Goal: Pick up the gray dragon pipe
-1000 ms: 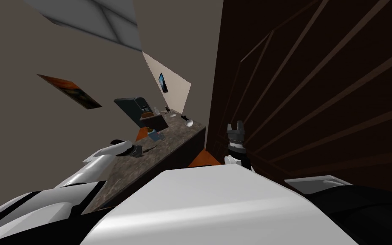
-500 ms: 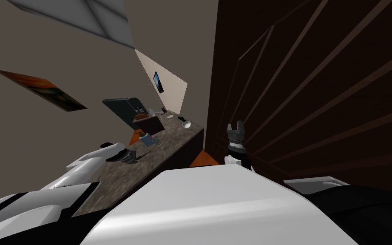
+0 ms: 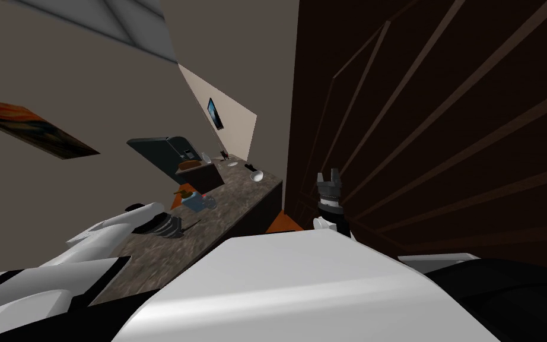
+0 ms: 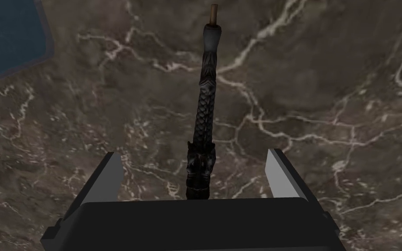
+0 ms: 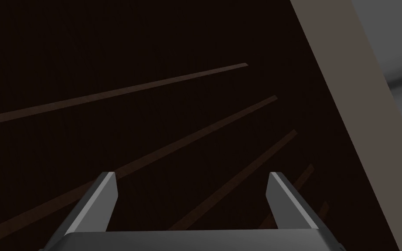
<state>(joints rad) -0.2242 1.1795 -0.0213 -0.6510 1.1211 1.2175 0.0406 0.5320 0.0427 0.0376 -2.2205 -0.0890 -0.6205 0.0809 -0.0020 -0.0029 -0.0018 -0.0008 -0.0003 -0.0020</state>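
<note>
Nearest in, my left gripper (image 4: pixel 193 153) is spread wide over the dark marble counter (image 4: pixel 326 87). The gray dragon pipe (image 4: pixel 204 117) lies flat on the stone, right between the blades. Its carved head end sits close to the gripper's dark body. The scaly stem runs straight away from it to a small tan tip. There's a clear gap on each side, and neither finger (image 4: pixel 108 174) touches the pipe. Whether the blades are down at counter level, I cannot tell. Off past one blade is a dark blue shape (image 4: pixel 4 35) with a grey edge, well apart from the pipe; I cannot say what it is.

From the head camera, that arm reaches in from the lower left of the frame onto the near end of the counter. My right gripper (image 3: pixel 329 176) stands at the centre of the frame, pointing up, off the counter's end, its fingers wide apart and holding nothing.

Further along the counter, left of centre, a blue mug (image 3: pixel 198 202) sits just beyond my left hand. Past it stands a brown box (image 3: pixel 198 174), then a dark appliance (image 3: pixel 159 151) against the wall. A white bowl (image 3: pixel 257 176) lies near the counter's far edge. A dark brown panelled wall (image 3: pixel 444 130) takes the right half of the frame.
</note>
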